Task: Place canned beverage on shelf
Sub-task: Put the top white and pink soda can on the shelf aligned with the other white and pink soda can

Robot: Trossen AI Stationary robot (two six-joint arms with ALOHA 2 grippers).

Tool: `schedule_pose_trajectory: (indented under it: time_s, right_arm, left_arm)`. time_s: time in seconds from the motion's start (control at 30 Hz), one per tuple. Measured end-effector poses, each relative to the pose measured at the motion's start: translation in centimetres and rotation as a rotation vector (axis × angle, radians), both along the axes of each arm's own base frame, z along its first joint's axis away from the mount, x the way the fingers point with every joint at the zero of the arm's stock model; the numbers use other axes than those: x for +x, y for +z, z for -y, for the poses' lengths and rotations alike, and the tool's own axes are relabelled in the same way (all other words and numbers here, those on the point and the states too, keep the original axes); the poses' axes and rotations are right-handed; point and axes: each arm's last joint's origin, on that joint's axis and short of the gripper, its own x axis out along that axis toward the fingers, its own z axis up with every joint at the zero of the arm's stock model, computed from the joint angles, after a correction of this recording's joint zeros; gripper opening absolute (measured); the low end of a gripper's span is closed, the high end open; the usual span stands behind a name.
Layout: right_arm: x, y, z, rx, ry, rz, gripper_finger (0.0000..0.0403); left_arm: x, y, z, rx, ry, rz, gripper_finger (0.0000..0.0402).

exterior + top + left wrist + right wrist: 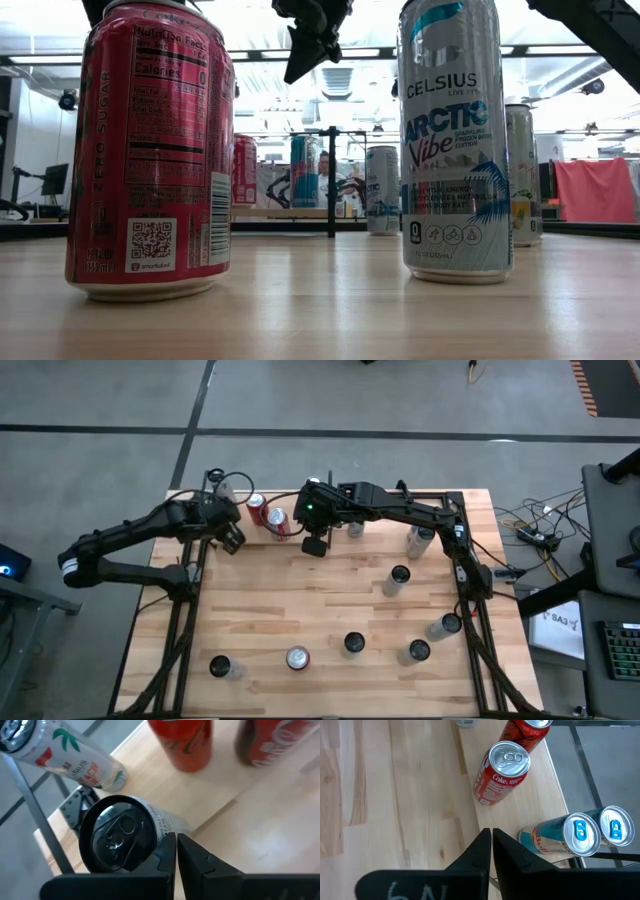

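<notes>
Hovering with matte black fingers pressed together, the right gripper (pixel 491 836) holds nothing above the smooth pale plywood shelf (pixel 540 805). Just ahead of it stand two glossy red cylindrical cans, the nearer a Coke can (pixel 501 771), and beside it two blue-tabbed teal cans (pixel 580 836). The left gripper (pixel 177 845), likewise closed and empty, hangs beside a dark-topped can (pixel 120 832) on the plywood shelf.

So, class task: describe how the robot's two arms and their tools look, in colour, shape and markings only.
Both arms are dark, jointed and slender. The left arm has a white band at its elbow; the right arm shows a small green light near its wrist. Each tool ends in two black, tapering fingers: the left tool is plain, while the right tool has white handwriting on its black body.
</notes>
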Motion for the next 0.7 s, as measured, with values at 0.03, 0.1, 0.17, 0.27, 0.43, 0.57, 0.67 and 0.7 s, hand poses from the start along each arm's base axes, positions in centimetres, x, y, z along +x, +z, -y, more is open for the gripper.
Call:
schedule_pose_trajectory:
  time_s: [0.03,0.1,0.17,0.27,0.43,0.57,0.67,0.7]
  right_arm:
    - [0.0,0.0,0.0,0.000,0.000,0.000,0.0009]
    - [0.0,0.0,0.0,0.000,0.000,0.000,0.0009]
    - [0.0,0.0,0.0,0.000,0.000,0.000,0.0009]
    - [0.0,0.0,0.0,0.000,0.000,0.000,0.0009]
    - [0.0,0.0,0.0,0.001,-0.001,-0.001,0.0009]
    - [0.0,0.0,0.0,0.001,-0.001,-0.003,0.0009]
    - [0.0,0.0,0.0,0.001,0.000,-0.005,0.0009]
    - [0.0,0.0,0.0,0.001,0.000,-0.005,0.0009]
  left_arm:
    - [0.1,-0.1,-0.1,0.010,0.009,-0.009,0.0000]
    - [0.3,-0.2,-0.3,0.034,0.030,-0.015,0.0000]
    - [0.7,-0.2,-0.5,0.070,0.055,0.002,0.0000]
    - [1.1,-0.1,-0.9,0.128,0.091,0.032,0.0000]
    - [1.3,0.7,-1.0,0.148,0.096,0.061,0.0000]
    - [-0.1,2.1,-0.4,0.139,0.097,0.016,0.0000]
    - [-1.3,3.0,0.1,0.152,0.106,-0.005,0.0000]
    - [-1.6,3.1,0.2,0.153,0.113,0.000,0.0000]
